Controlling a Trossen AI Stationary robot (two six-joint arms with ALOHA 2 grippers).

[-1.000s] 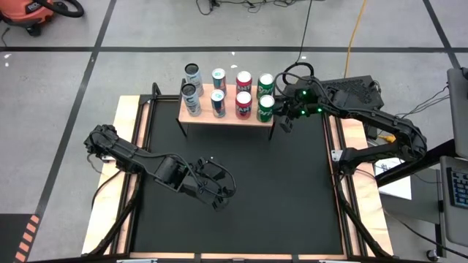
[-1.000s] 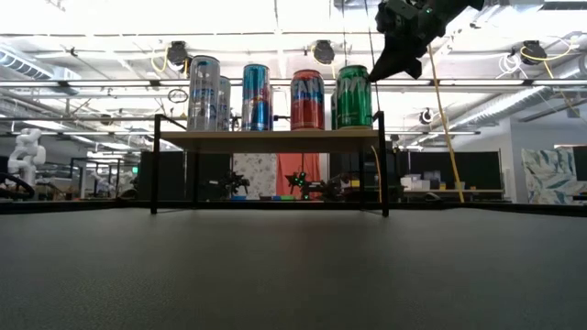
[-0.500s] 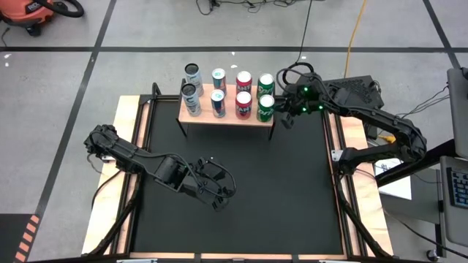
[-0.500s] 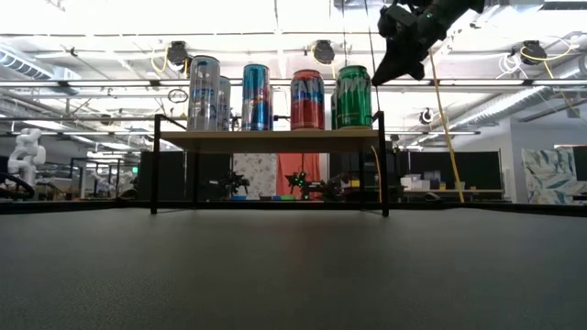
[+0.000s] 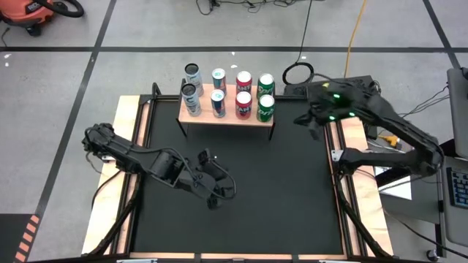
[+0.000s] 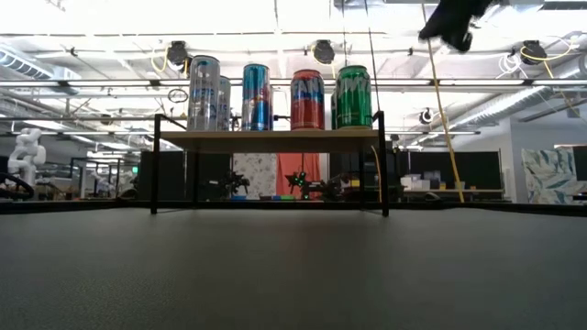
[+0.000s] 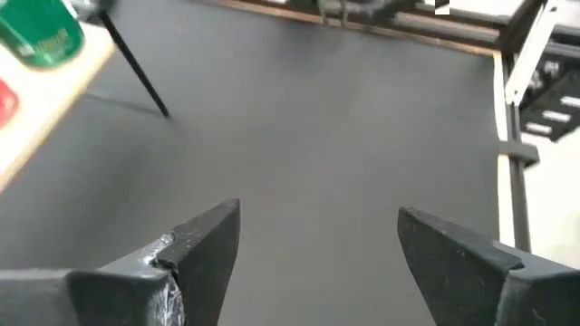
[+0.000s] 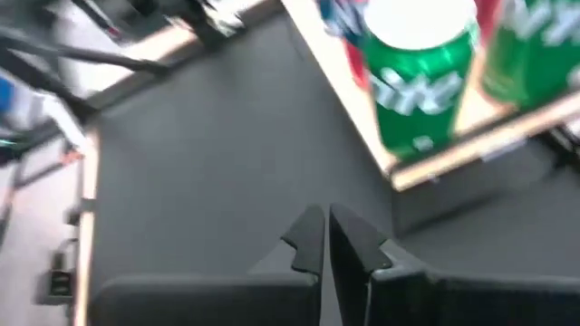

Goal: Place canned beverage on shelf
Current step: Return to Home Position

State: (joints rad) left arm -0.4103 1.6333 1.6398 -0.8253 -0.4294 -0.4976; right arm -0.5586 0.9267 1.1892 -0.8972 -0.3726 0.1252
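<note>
The shelf (image 5: 227, 118), a light-wood board on thin black legs, stands at the far middle of the black mat. Several cans stand upright on it in two rows: silver (image 5: 191, 99), blue (image 5: 218, 103), red (image 5: 243, 105) and green (image 5: 265, 107). In the low view they stand side by side, the green can (image 6: 353, 95) at the right end. My right gripper (image 5: 302, 123) hangs shut and empty, off the shelf's right end, high up (image 6: 454, 23); its wrist view shows the green can (image 8: 421, 77). My left gripper (image 5: 218, 196) is open over the mat's middle, nothing between its fingers (image 7: 317, 244).
Wooden rails (image 5: 126, 146) frame the black mat (image 5: 285, 190), which lies bare between the shelf and the near edge. A coiled cable (image 5: 296, 73) and a yellow cord (image 5: 357, 33) lie on the floor beyond the table. An orange vacuum (image 5: 33, 11) stands at the far left.
My right gripper, shut all the while, has drawn back from beside the green cans at the shelf's right end toward the table's right edge, rising a little. My left gripper has rolled about its own axis in place, staying open. The cans have not moved.
</note>
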